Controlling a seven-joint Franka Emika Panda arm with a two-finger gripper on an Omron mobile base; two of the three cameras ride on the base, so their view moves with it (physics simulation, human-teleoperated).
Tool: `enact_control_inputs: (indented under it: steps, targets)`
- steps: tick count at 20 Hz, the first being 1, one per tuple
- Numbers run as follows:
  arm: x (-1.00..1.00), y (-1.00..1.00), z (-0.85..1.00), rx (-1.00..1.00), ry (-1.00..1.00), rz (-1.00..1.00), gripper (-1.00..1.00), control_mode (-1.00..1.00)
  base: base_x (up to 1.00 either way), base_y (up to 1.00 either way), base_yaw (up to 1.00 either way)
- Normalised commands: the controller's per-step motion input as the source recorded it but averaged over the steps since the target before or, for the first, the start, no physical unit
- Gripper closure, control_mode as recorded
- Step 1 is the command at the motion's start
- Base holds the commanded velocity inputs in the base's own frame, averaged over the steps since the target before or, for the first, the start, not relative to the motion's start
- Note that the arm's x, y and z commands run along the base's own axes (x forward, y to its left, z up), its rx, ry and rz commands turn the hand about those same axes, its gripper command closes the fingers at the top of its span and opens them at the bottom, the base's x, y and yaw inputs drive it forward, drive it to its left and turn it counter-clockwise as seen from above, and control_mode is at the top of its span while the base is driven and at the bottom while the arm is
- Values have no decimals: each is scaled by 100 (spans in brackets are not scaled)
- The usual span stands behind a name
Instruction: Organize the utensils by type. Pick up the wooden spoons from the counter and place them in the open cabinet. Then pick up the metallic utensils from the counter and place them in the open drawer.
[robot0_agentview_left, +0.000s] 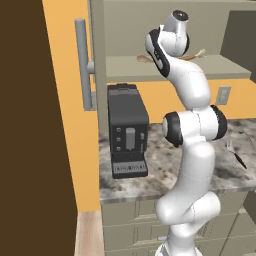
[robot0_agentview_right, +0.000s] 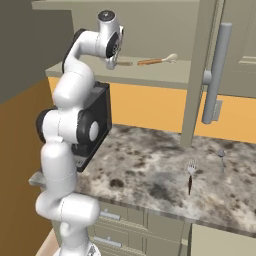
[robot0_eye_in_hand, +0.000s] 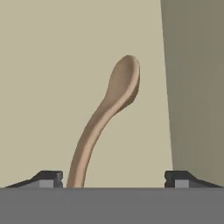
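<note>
A plain darker brown wooden spoon (robot0_eye_in_hand: 109, 105) lies on the cabinet shelf (robot0_eye_in_hand: 52, 65), and my gripper (robot0_eye_in_hand: 113, 179) stands open over its handle, fingertips (robot0_eye_in_hand: 48, 177) wide apart and off the wood. From the right base view, that spoon (robot0_agentview_right: 125, 63) pokes out beside my hand (robot0_agentview_right: 112, 50). The orange-brown spoon with the pale bowl (robot0_agentview_right: 157, 61) rests further right on the same shelf (robot0_agentview_right: 165, 75). On the mottled counter (robot0_agentview_right: 145, 170) lie the fork with a reddish-brown handle (robot0_agentview_right: 190, 176) and the small grey metal spoon (robot0_agentview_right: 221, 157). The drawer (robot0_agentview_right: 222, 242) stands open at lower right.
A black coffee machine (robot0_agentview_left: 127, 130) stands on the counter under the shelf, just left of my arm. The open cabinet door with its long grey bar handle (robot0_agentview_right: 217, 70) hangs right of the shelf. A brown wall panel (robot0_agentview_left: 30, 125) closes the left side.
</note>
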Motion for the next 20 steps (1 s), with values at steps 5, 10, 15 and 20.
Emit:
enact_control_inputs:
  steps: [5, 10, 15, 20]
  targets:
    - [0, -72, -14, 0, -33, -5, -100, -100, 0, 0, 0]
    - [-32, -78, -11, 2, -50, -5, -100, -100, 0, 0, 0]
    - [-100, -15, -2, 11, -10, -4, -100, -100, 0, 0, 0]
    - [-100, 4, 0, 1, 3, 0, -100, -100, 0, 0, 0]
